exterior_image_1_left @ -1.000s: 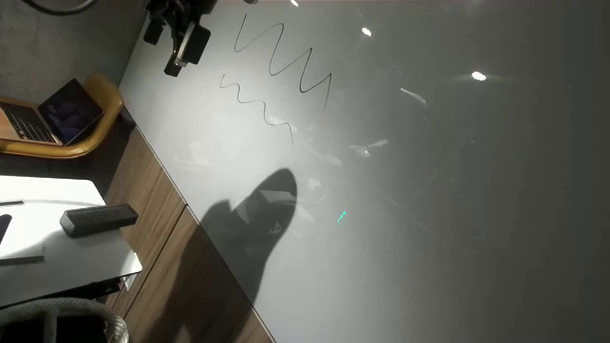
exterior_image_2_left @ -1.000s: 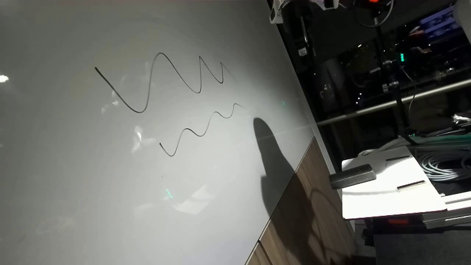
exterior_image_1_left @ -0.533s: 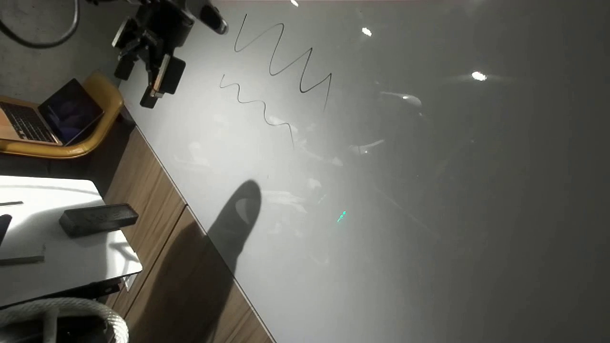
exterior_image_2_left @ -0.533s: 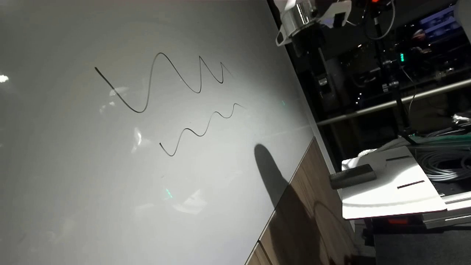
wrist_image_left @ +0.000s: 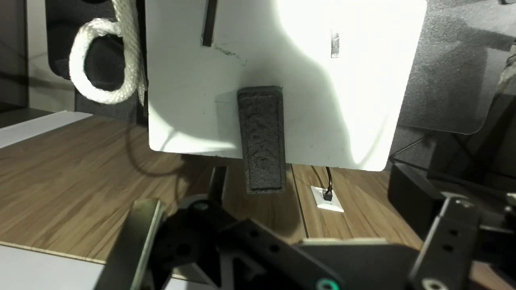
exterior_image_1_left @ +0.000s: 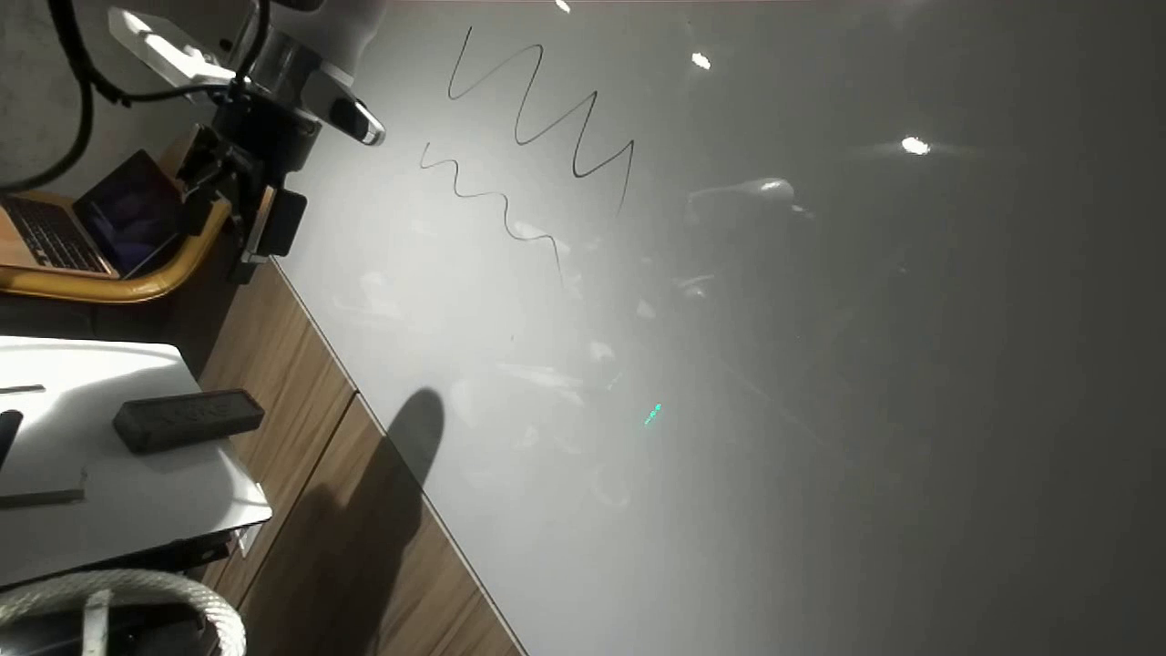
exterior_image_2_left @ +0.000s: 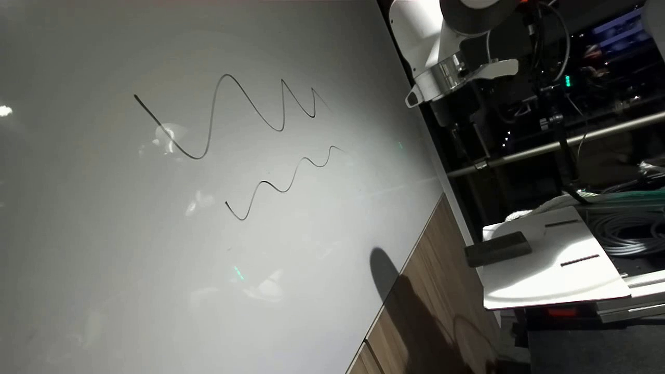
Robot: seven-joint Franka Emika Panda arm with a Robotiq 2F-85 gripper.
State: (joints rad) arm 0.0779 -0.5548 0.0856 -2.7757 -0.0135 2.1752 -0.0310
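Ahead of my gripper [wrist_image_left: 316, 191], well apart from it, I see the dark block [wrist_image_left: 263, 141] lying on the white tray [wrist_image_left: 189, 80], its near end jutting past the edge; my jaws stand wide apart; beside the gripper, in both exterior views, is the whiteboard [exterior_image_1_left: 820, 383] with two wavy lines [exterior_image_2_left: 283, 105]; behind the gripper, in an exterior view, the yellow chair [exterior_image_1_left: 127, 290] holds a laptop [exterior_image_1_left: 55, 241].

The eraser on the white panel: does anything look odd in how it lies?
Yes: the eraser juts past the edge of the panel, one end overhanging, so it looks somewhat precarious.
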